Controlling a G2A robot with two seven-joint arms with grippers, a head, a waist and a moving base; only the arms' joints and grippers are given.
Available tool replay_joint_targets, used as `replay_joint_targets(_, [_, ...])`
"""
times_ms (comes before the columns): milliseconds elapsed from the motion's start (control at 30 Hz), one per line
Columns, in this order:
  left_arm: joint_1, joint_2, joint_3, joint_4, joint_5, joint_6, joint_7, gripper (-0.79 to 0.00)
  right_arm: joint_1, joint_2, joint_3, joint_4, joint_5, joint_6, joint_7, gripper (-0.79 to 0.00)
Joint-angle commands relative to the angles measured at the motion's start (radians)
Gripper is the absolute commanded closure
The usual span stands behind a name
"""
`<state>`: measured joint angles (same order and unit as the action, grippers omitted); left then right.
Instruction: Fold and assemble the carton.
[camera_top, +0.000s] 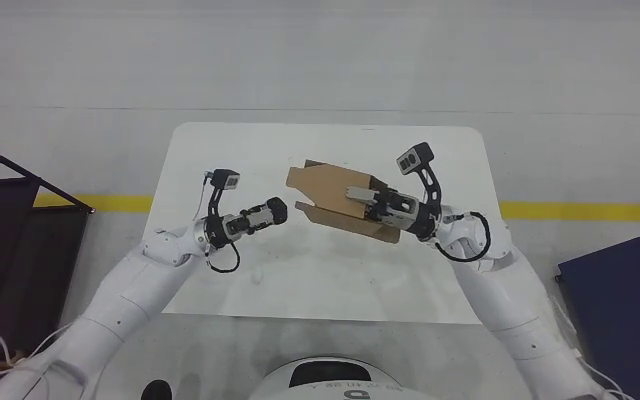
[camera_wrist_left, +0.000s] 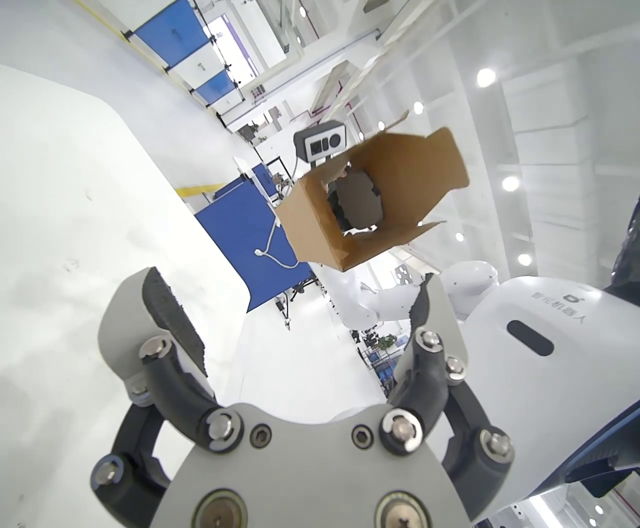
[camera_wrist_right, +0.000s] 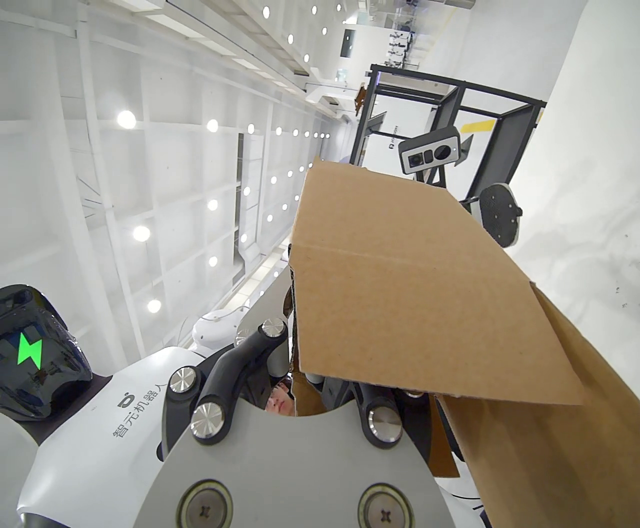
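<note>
A brown cardboard carton (camera_top: 335, 195) hangs above the middle of the white table (camera_top: 250, 150), opened into a tube with loose end flaps. My right gripper (camera_top: 372, 203) is shut on the carton's wall at its right end. In the right wrist view the carton (camera_wrist_right: 400, 290) covers much of the right gripper's right finger. My left gripper (camera_top: 278, 211) stands open a short way left of the carton, apart from it. From the left wrist, the left gripper (camera_wrist_left: 290, 290) has nothing between its fingers and faces the open end of the carton (camera_wrist_left: 380, 200).
A dark metal frame (camera_top: 30, 200) stands on the floor off the table's left side. A blue panel (camera_top: 610, 290) lies off the right side. A yellow line (camera_top: 570, 210) crosses the floor under the table.
</note>
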<state>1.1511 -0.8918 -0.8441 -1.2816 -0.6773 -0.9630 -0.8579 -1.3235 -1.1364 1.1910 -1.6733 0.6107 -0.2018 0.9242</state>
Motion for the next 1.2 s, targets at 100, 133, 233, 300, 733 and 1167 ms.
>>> replay_joint_targets(100, [-0.038,-0.006,0.057,0.018,0.067,-0.038,0.039,-0.785,0.012,-0.003,-0.017,0.003,-0.015,0.007,-0.003,0.000])
replay_joint_targets(133, [-0.046,-0.008,0.066,0.024,0.079,-0.047,0.048,-0.785,0.015,-0.003,-0.020,0.004,-0.020,0.007,-0.004,0.000])
replay_joint_targets(233, [-0.064,-0.014,0.080,0.027,0.049,-0.049,0.050,-0.785,0.020,-0.005,-0.026,0.006,-0.024,0.005,-0.003,0.000])
replay_joint_targets(300, [-0.070,-0.017,0.079,0.032,0.019,-0.049,0.050,-0.785,0.022,-0.005,-0.027,0.008,-0.024,0.004,0.000,0.000])
replay_joint_targets(733, [-0.059,-0.009,0.070,-0.017,0.051,-0.049,0.050,-0.785,0.018,-0.006,-0.025,0.024,-0.023,-0.001,-0.004,0.000])
replay_joint_targets(1167, [-0.103,-0.052,0.077,0.034,0.106,-0.049,0.050,-0.785,0.012,-0.007,-0.033,0.012,-0.032,-0.011,0.013,0.000])
